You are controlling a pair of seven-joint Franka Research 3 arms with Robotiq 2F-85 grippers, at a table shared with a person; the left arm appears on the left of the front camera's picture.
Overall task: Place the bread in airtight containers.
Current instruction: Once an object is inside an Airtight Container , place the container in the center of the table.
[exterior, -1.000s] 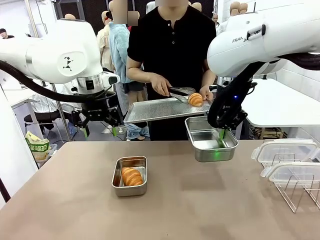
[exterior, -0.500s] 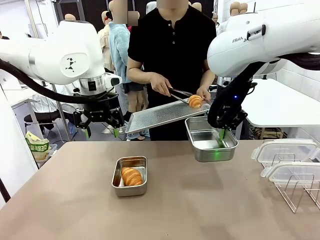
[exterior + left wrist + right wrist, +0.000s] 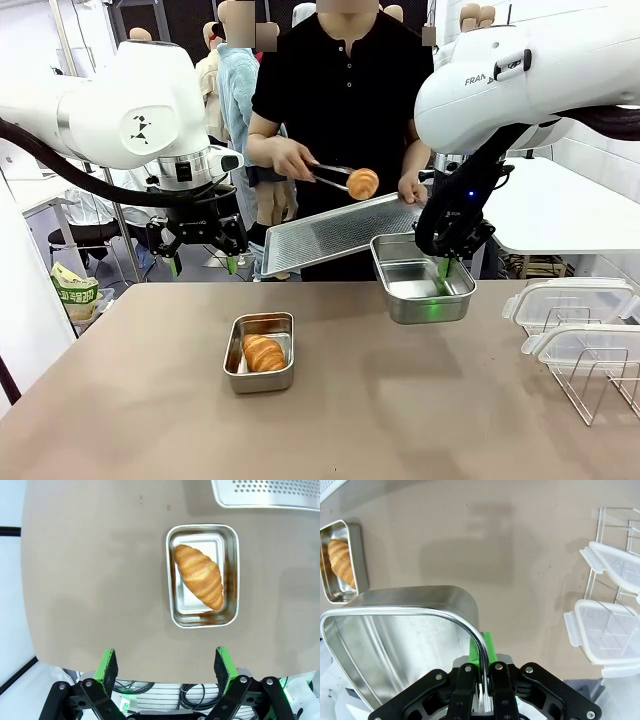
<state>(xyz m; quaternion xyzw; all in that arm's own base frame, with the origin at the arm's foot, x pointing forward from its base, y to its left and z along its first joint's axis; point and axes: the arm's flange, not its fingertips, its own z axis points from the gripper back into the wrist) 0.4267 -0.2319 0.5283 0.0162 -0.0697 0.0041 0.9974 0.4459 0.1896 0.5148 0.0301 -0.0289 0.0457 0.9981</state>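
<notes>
Right gripper [image 3: 443, 262] is clamped tight on the rim of an open steel tub [image 3: 420, 290], which hangs in the air over the far edge of the bench [image 3: 400, 420], right of the middle. In the right wrist view the two fingers [image 3: 482, 652] pinch the tub's wall [image 3: 405, 645] between them, and the tub is bare inside, with its shadow on the bench below.

Across the bench, the person has a croissant [image 3: 362, 183] gripped in tongs [image 3: 330, 176], lifted clear of a perforated tray [image 3: 340, 232]. One hand [image 3: 293, 160] works the tongs and the other hand [image 3: 410, 187] grips the tray at its far right edge. The tray tilts, its left end lower. The croissant sits up and to the left of the held tub, not over it.

Left gripper [image 3: 202, 264] hovers over the far left edge of the bench, fingers spread wide, holding nothing. Its wrist view looks along the green pads [image 3: 107, 662] at the second tub [image 3: 232, 575], standing on the bench left of the middle [image 3: 261, 385]. The other croissant [image 3: 199, 576] lies slantwise inside it [image 3: 263, 353], and a corner of the tray [image 3: 265, 492] pokes in at the top.

At the bench's right edge, two clear lids [image 3: 570, 300] [image 3: 590, 350] rest in a wire rack [image 3: 600, 390]. The right wrist view has them too [image 3: 615, 565] [image 3: 605, 640].
</notes>
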